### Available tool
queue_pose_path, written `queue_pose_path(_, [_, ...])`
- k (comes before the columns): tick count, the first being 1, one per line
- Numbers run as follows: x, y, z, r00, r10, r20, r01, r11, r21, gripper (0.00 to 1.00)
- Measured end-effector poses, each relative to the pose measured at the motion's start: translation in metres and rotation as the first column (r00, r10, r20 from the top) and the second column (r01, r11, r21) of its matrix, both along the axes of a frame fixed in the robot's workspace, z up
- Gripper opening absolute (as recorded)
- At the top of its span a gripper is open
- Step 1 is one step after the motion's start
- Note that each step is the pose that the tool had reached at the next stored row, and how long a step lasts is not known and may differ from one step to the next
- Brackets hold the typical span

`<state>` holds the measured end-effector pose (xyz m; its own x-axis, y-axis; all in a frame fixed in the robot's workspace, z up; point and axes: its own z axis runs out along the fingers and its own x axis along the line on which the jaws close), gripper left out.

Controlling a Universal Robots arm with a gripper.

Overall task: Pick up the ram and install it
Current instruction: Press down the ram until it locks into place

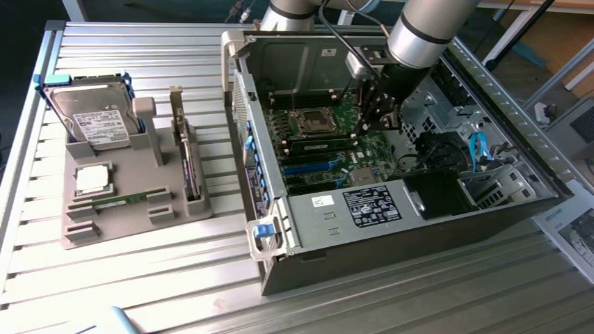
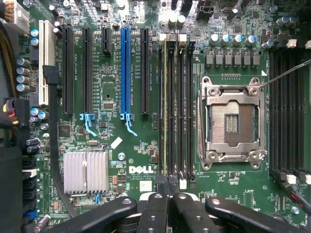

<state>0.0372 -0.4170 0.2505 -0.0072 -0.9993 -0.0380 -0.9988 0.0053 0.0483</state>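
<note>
My gripper is inside the open computer case, low over the motherboard's memory slots. In the wrist view its black fingers are shut together, tips at one end of the slot row. A thin pale-edged stick, apparently a ram, stands edge-on in the slot in line with the fingertips. Whether the tips touch it I cannot tell. A narrow green ram stick lies in the grey fixture on the exterior view's left, far from the gripper.
The fixture also carries a hard drive, a square silver processor chip and an upright expansion card. Beside the memory slots are the open processor socket, a blue card slot and a finned heatsink. Blue cables hang by the drive bays.
</note>
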Motion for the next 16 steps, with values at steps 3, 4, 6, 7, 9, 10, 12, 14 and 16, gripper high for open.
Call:
queue_pose_path(3, [0.0,0.0,0.0,1.0,0.0,0.0,0.0,1.0,0.0001,0.1])
queue_pose_path(4, [0.0,0.0,0.0,1.0,0.0,0.0,0.0,1.0,0.0001,0.1])
queue_pose_path(6, [-0.005,0.0,0.0001,1.0,0.0,0.0001,0.0,1.0,-0.0001,0.1])
queue_pose_path(7, [-0.007,0.0,0.0,1.0,0.0,0.0002,0.0,1.0,0.0,0.1])
queue_pose_path(9, [-0.013,0.0,0.0,1.0,0.0,0.0006,0.0,1.0,0.0,0.1])
queue_pose_path(10, [-0.016,0.0,0.0,1.0,0.0,0.0011,0.0,1.0,0.0,0.1])
queue_pose_path(12, [-0.023,0.0,0.0001,1.0,0.0,0.0021,0.0,1.0,0.0,0.1])
queue_pose_path(14, [-0.031,0.0,0.0,1.0,0.0,0.0039,0.0,1.0,0.0,0.1])
queue_pose_path(16, [-0.038,0.0,0.0001,1.0,0.0,0.0057,0.0,1.0,-0.0001,0.1])
